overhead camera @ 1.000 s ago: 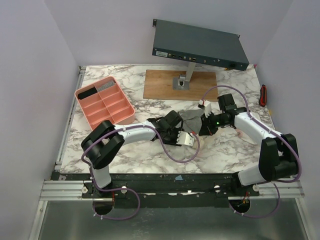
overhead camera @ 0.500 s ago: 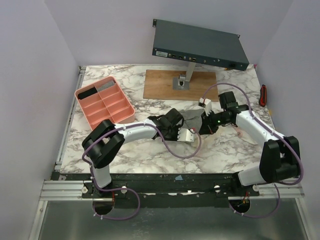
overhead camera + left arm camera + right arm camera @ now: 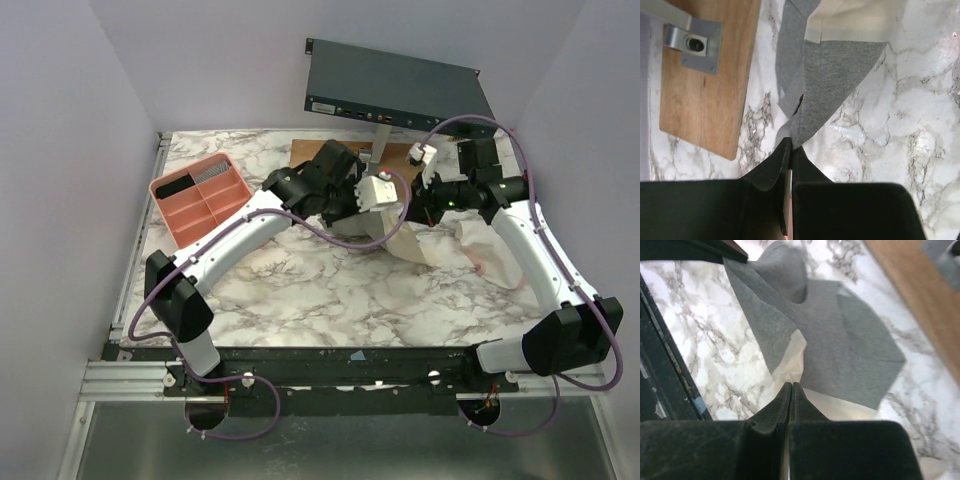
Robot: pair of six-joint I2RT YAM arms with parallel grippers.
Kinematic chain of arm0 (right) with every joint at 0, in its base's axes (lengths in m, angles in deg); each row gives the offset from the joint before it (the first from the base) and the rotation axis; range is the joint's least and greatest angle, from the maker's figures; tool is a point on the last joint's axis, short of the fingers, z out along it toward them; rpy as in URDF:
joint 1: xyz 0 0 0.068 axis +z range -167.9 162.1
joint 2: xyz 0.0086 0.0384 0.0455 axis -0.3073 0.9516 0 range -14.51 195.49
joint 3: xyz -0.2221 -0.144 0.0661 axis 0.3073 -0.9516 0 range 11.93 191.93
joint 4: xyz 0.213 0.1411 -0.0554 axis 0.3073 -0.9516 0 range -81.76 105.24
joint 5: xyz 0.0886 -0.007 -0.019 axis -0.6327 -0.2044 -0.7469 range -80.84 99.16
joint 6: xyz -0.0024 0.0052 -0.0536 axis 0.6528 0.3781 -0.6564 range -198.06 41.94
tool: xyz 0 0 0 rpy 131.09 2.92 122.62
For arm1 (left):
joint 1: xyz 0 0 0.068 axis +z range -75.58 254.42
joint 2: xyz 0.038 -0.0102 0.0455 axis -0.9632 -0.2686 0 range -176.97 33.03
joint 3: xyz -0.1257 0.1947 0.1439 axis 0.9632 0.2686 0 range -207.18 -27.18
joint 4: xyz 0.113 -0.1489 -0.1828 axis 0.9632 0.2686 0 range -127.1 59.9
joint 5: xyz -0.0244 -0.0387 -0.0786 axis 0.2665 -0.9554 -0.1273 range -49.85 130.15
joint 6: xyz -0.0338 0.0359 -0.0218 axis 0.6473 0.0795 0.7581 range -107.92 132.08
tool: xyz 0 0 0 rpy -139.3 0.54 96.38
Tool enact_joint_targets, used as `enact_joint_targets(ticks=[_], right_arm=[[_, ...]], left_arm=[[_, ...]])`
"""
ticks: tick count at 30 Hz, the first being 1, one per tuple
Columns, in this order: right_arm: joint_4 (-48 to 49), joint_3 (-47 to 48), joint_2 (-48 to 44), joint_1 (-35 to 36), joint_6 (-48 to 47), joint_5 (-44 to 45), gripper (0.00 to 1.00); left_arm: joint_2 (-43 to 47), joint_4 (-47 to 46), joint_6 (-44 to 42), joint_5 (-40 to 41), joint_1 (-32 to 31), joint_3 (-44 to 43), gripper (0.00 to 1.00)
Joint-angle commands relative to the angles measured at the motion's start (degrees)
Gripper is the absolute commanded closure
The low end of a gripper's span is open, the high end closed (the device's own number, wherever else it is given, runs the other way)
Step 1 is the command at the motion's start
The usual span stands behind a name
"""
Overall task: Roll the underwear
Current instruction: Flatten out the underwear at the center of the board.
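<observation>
The underwear (image 3: 395, 235) is grey with a cream waistband and hangs stretched between my two grippers above the table's middle back. My left gripper (image 3: 352, 212) is shut on a grey corner of it (image 3: 812, 85). My right gripper (image 3: 418, 205) is shut on the cream band edge; the grey cloth (image 3: 840, 340) spreads out beyond its fingertips (image 3: 791, 386). In the right wrist view the left gripper's dark fingers (image 3: 715, 251) show at the top left, holding the far corner.
A pink divided tray (image 3: 205, 200) sits at the back left. A wooden board (image 3: 320, 170) with a metal stand carries a dark box (image 3: 400, 90) at the back. A pale pink cloth (image 3: 495, 250) lies at the right. A red-handled tool (image 3: 526, 190) lies at the far right edge.
Both grippers have risen and moved toward the back of the table, lifting the underwear off the surface and spreading it out between them.
</observation>
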Motion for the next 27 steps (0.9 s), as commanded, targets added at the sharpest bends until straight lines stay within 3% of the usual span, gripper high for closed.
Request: enact_joint_targets(ticks=[1, 11, 21, 24, 27], right_arm=[[-1.4, 6.4, 0.4, -0.5, 0.3, 3.8, 0.99], [3.4, 18.3, 5.9, -0.6, 1.8, 8.4, 0.99], [3.4, 33.8, 15.9, -0.6, 0.7, 8.1, 0.99], [3.3, 34.9, 16.1, -0.6, -0.3, 8.3, 0.99], [3.8, 32.3, 13.9, -0.6, -1.8, 7.5, 0.99]], left_arm=[[-1.1, 11.3, 3.9, 1.9, 2.9, -10.1, 1.0], [-8.2, 16.9, 2.6, 5.3, 8.9, -26.5, 1.0], [-15.1, 16.1, -1.9, 16.2, 10.2, -41.1, 1.0], [-13.6, 14.5, -2.2, 17.5, 10.3, -40.6, 1.0], [-9.5, 12.6, -1.6, 16.1, 9.9, -34.6, 1.0]])
